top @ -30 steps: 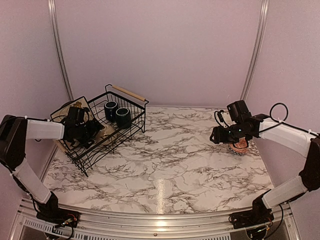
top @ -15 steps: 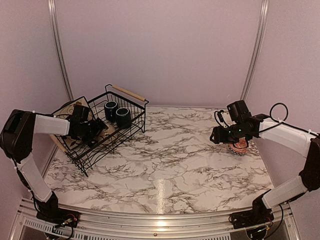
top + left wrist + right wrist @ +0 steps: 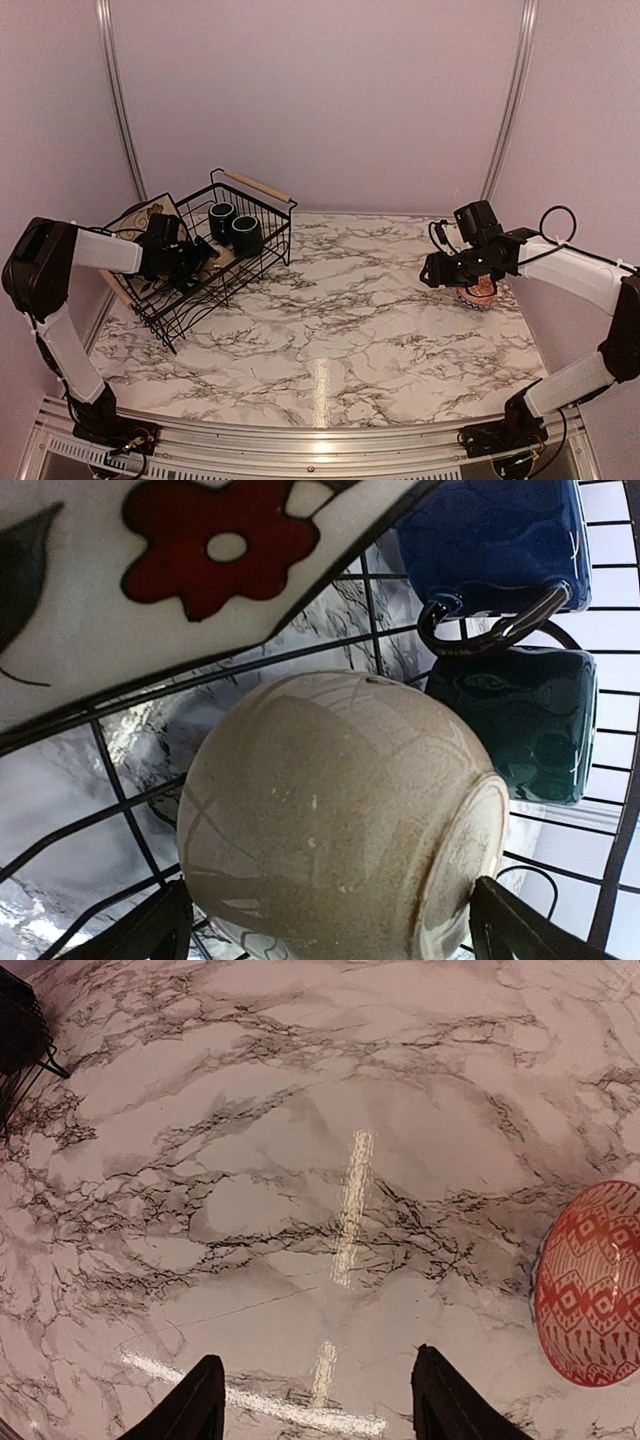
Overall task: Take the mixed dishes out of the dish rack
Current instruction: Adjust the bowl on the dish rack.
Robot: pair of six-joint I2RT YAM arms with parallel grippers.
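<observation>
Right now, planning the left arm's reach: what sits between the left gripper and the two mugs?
A beige bowl, ahead of the open left gripper; the mugs sit beyond it. The left wrist view shows this.

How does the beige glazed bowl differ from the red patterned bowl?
The beige glazed bowl lies in the black wire rack, between the fingers of the left gripper. The red patterned bowl rests on the marble table, beside the open right gripper. Both are round.

Left arm [image 3: 103,252] and right arm [image 3: 572,268]: white shells, black joints
A thin black cable [image 3: 559,208] loops above the right arm's white shell; both bases are black, and the black fingers [image 3: 196,1402] have blunt, matte tips.
</observation>
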